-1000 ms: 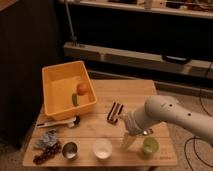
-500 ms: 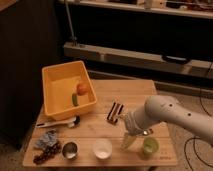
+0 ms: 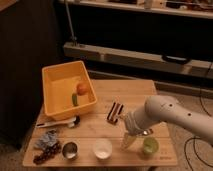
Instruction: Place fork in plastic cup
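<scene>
The light-green plastic cup (image 3: 149,146) stands upright near the table's front right edge. My gripper (image 3: 128,141) points down at the table just left of the cup, between it and the white bowl (image 3: 102,148). A thin silvery strip, the fork (image 3: 145,132), shows right of the gripper, just behind the cup's far rim. It is not held and lies on the table. My white arm (image 3: 165,114) reaches in from the right.
A yellow bin (image 3: 59,80) at the back left holds an orange and a green item. A white-handled utensil (image 3: 56,123), a dark snack bar (image 3: 116,112), a small metal cup (image 3: 69,149) and a crumpled bag (image 3: 47,140) lie on the wooden table (image 3: 125,90).
</scene>
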